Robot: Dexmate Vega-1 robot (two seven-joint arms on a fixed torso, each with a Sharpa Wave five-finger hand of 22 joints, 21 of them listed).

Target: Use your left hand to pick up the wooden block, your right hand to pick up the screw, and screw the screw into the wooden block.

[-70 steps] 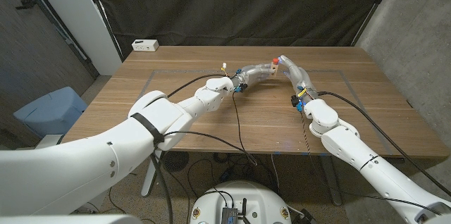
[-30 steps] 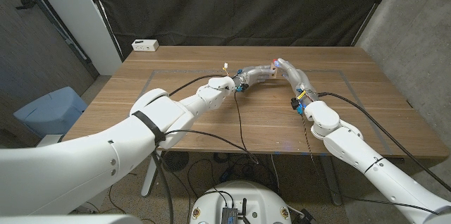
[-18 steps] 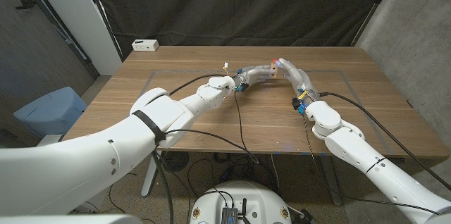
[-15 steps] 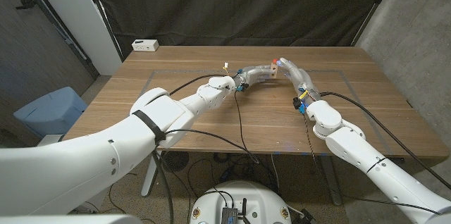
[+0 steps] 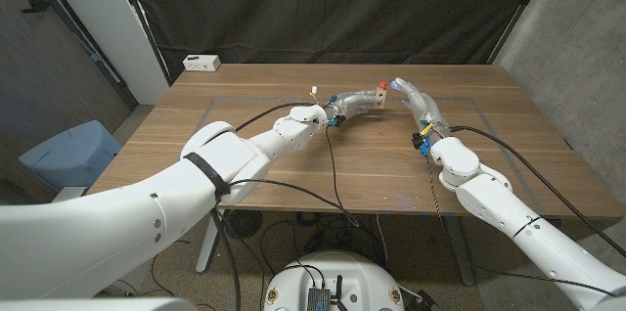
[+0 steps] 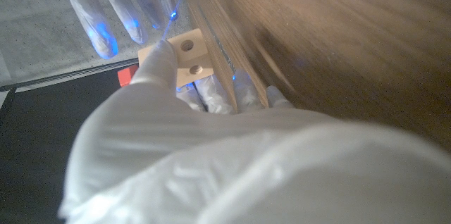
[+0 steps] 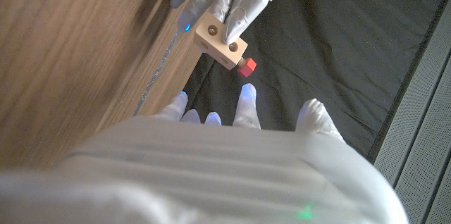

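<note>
The left hand [image 5: 354, 104] grips the small pale wooden block with round holes [image 7: 221, 39] and holds it above the brown wooden table [image 5: 293, 164], near the far middle. The red-headed screw [image 7: 245, 67] sits in one end of the block, its head protruding. The right hand [image 5: 409, 94] is just beside the block, fingers spread and holding nothing; the right wrist view shows a gap between its fingertips [image 7: 247, 94] and the screw head. A white box [image 5: 201, 62] lies at the far left corner.
</note>
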